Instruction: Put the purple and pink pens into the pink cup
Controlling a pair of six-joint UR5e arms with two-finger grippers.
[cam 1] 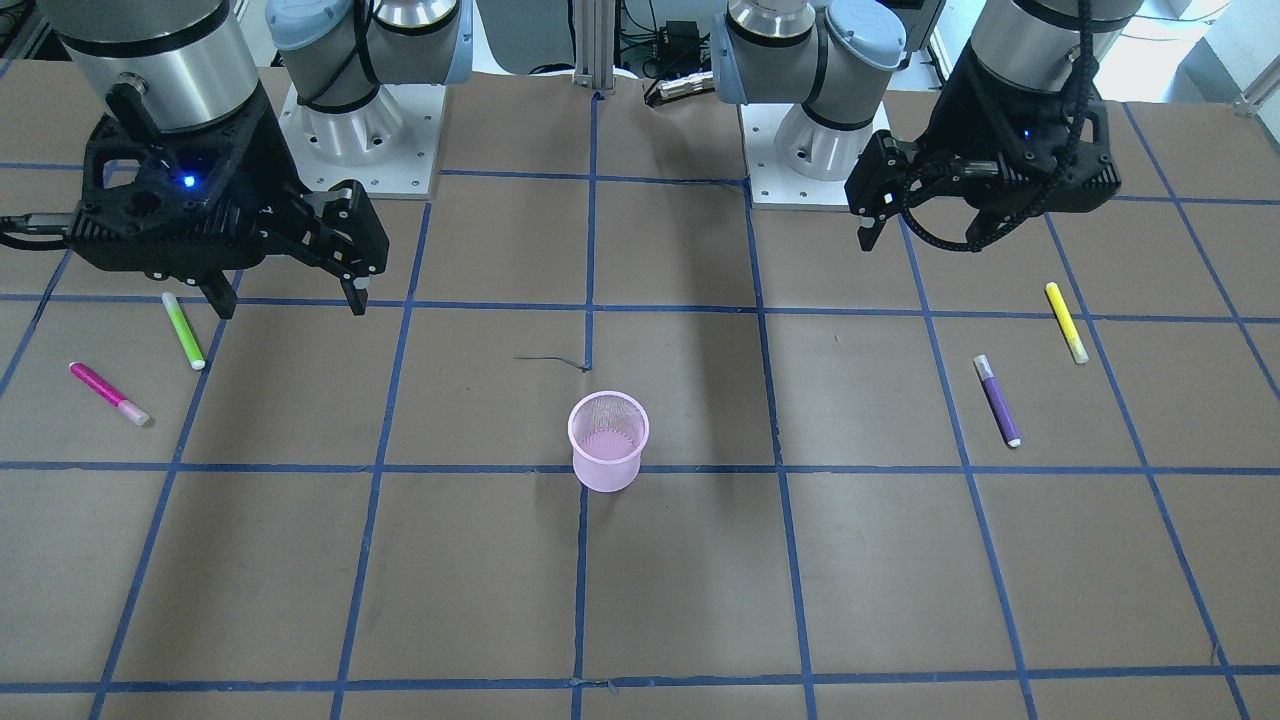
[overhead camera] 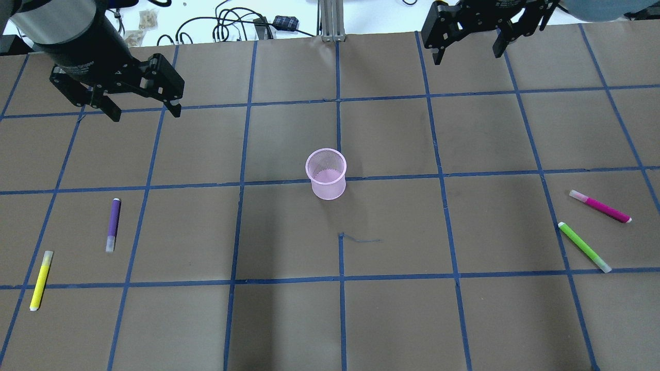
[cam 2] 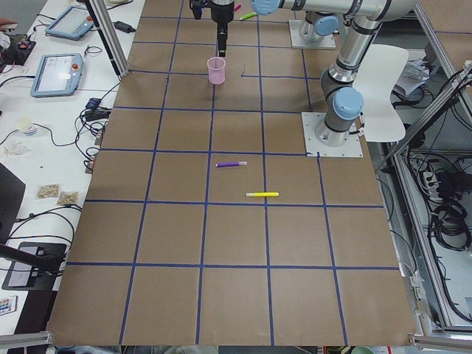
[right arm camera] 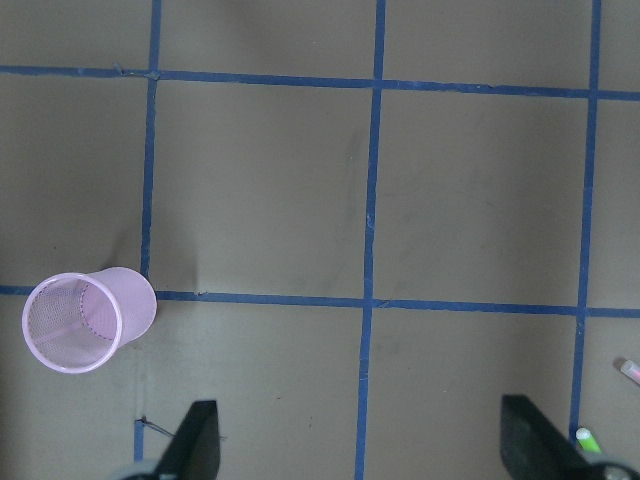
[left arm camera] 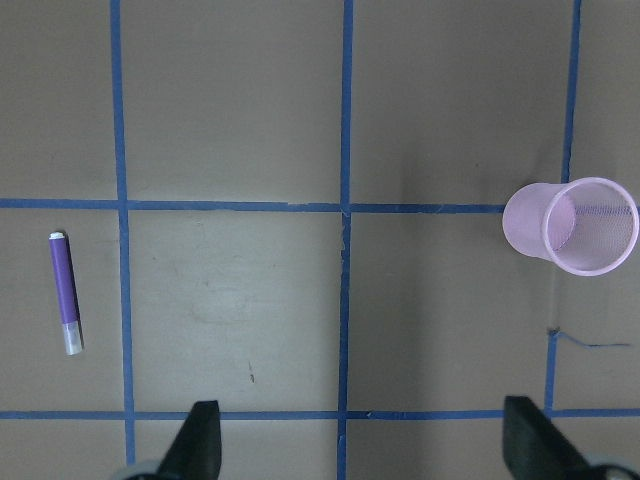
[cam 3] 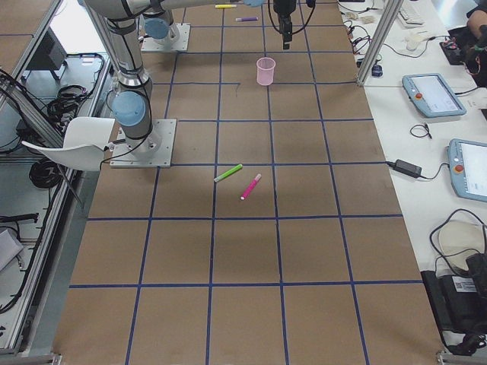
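The pink mesh cup [overhead camera: 326,175] stands upright and empty at the table's middle; it also shows in the front view [cam 1: 607,442]. The purple pen [overhead camera: 113,224] lies flat on the robot's left side, seen in the left wrist view [left arm camera: 65,293]. The pink pen [overhead camera: 600,206] lies flat on the robot's right side, at the left in the front view [cam 1: 108,392]. My left gripper [overhead camera: 144,109] hovers open and empty, beyond the purple pen. My right gripper [overhead camera: 468,51] hovers open and empty at the far right, well away from the pink pen.
A green pen [overhead camera: 584,247] lies close beside the pink pen. A yellow pen [overhead camera: 40,280] lies near the purple pen, toward the left edge. Blue tape lines grid the brown table. Cables lie beyond the far edge [overhead camera: 232,26].
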